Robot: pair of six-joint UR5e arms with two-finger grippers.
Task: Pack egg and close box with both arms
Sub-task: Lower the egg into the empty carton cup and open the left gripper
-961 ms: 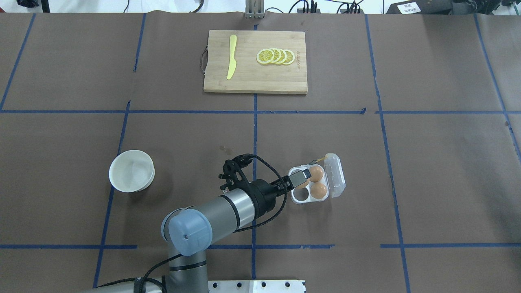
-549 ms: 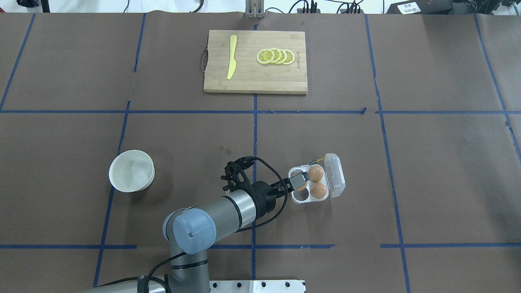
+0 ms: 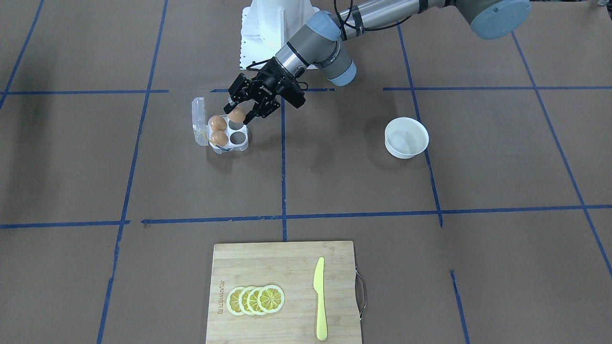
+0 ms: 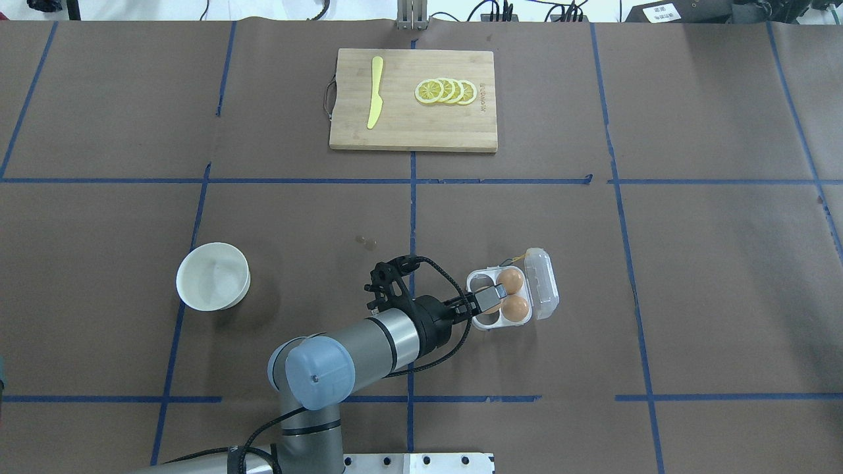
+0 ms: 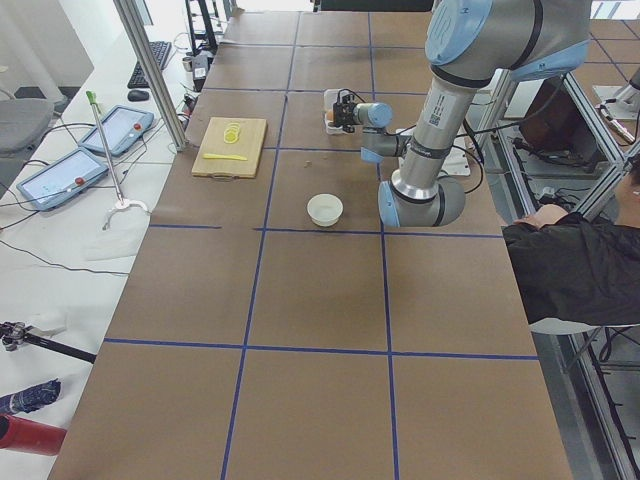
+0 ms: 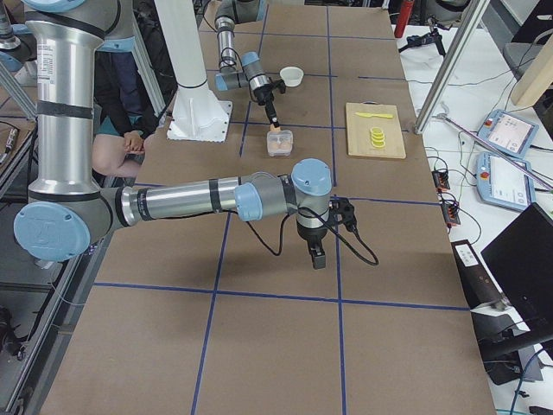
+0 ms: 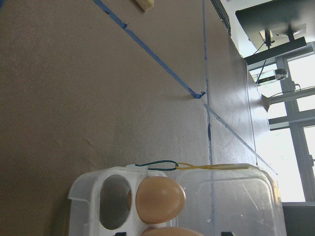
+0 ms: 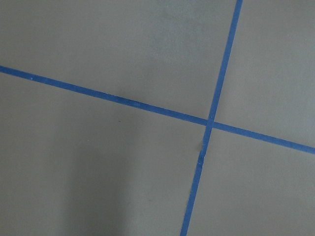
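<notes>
The clear egg box (image 4: 475, 322) lies open near the robot, right of centre, its lid (image 4: 544, 284) flipped to the right. Two brown eggs (image 4: 513, 279) (image 4: 516, 308) fill its right cells. My left gripper (image 4: 490, 300) is shut on a third egg (image 3: 235, 114) and holds it just over the box's near left cell. The far left cell (image 3: 237, 138) is empty. The left wrist view shows the box (image 7: 81, 196) with one seated egg (image 7: 160, 199). My right gripper (image 6: 318, 258) hangs over bare table far to the right; I cannot tell if it is open.
A white bowl (image 4: 182, 280) stands left of the left arm. A wooden cutting board (image 4: 408, 125) at the far middle carries a yellow knife (image 4: 375, 92) and lemon slices (image 4: 446, 91). The white pedestal (image 3: 267, 24) is on the robot's side of the box.
My left gripper has moved a little toward the robot with the egg in it, from the box's far left cell to its near left cell. The box has not moved.
</notes>
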